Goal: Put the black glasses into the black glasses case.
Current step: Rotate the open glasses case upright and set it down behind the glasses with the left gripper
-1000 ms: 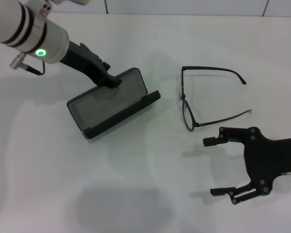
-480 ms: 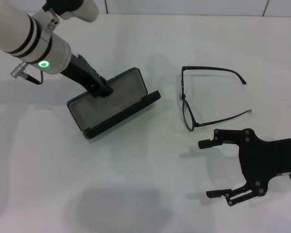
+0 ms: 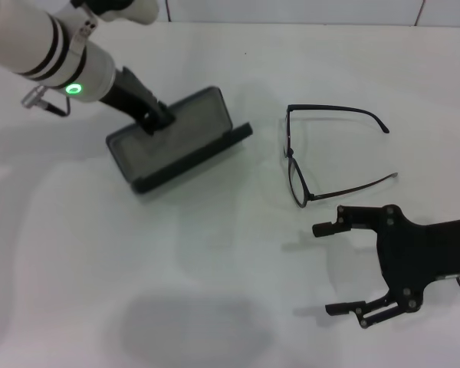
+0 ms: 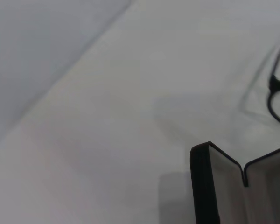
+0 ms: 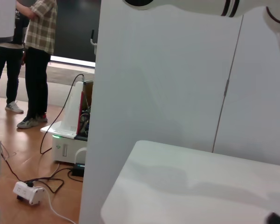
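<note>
The black glasses (image 3: 290,157) lie on the white table right of centre, both temple arms unfolded and pointing right. The black glasses case (image 3: 176,146) stands open to their left, grey lining showing. My left gripper (image 3: 156,123) reaches in from the upper left and is shut on the back edge of the case's lid. The left wrist view shows a corner of the open case (image 4: 201,186) and part of the glasses (image 4: 273,86) at the frame's edge. My right gripper (image 3: 333,268) is open, low over the table just in front of the glasses' nearer temple arm.
A white table (image 3: 215,291) carries only these things. Beyond the table edge, the right wrist view shows a white partition (image 5: 158,79), floor cables and people standing (image 5: 35,56).
The left gripper has moved a little toward the far side and the case has shifted with it. The right gripper has slid a little left and nearer; the glasses have not moved.
</note>
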Action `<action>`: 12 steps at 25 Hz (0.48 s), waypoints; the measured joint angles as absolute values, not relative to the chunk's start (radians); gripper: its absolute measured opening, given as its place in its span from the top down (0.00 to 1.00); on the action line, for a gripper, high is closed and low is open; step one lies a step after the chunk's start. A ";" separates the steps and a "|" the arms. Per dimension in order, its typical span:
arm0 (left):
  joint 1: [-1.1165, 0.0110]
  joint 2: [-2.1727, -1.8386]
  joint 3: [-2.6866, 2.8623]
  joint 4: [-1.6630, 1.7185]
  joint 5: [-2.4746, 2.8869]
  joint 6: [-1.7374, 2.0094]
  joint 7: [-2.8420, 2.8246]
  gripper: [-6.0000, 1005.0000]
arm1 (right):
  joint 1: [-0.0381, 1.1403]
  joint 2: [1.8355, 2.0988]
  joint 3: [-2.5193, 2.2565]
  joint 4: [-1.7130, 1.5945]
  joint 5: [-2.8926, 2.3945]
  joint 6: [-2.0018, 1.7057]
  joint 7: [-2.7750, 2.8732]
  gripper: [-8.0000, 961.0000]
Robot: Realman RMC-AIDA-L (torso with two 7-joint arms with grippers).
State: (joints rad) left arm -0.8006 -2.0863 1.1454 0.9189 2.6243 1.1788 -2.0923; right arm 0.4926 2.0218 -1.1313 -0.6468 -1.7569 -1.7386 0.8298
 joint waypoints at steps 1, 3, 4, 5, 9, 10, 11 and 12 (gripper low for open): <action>-0.800 -2.087 1.161 0.916 2.617 1.145 -2.081 0.85 | 0.493 2.022 -1.135 -0.647 -1.758 -1.740 0.830 0.07; -0.797 -2.088 1.197 0.913 2.597 1.092 -2.059 0.85 | 0.495 2.022 -1.156 -0.649 -1.758 -1.741 0.830 0.07; -0.795 -2.089 1.228 0.912 2.577 1.057 -2.042 0.85 | 0.496 2.022 -1.167 -0.653 -1.757 -1.740 0.830 0.07; -0.794 -2.089 1.254 0.910 2.561 1.032 -2.027 0.85 | 0.496 2.021 -1.174 -0.656 -1.755 -1.739 0.830 0.07; -0.788 -2.090 1.387 0.905 2.519 0.929 -1.975 0.85 | 0.490 2.020 -1.177 -0.655 -1.756 -1.737 0.823 0.07; -0.785 -2.091 1.416 0.904 2.515 0.904 -1.967 0.85 | 0.487 2.019 -1.177 -0.652 -1.757 -1.736 0.818 0.07; -0.782 -2.091 1.436 0.904 2.514 0.885 -1.960 0.85 | 0.484 2.019 -1.176 -0.649 -1.757 -1.736 0.810 0.07; -0.772 -2.092 1.487 0.904 2.513 0.825 -1.934 0.85 | 0.481 2.019 -1.176 -0.647 -1.757 -1.736 0.807 0.07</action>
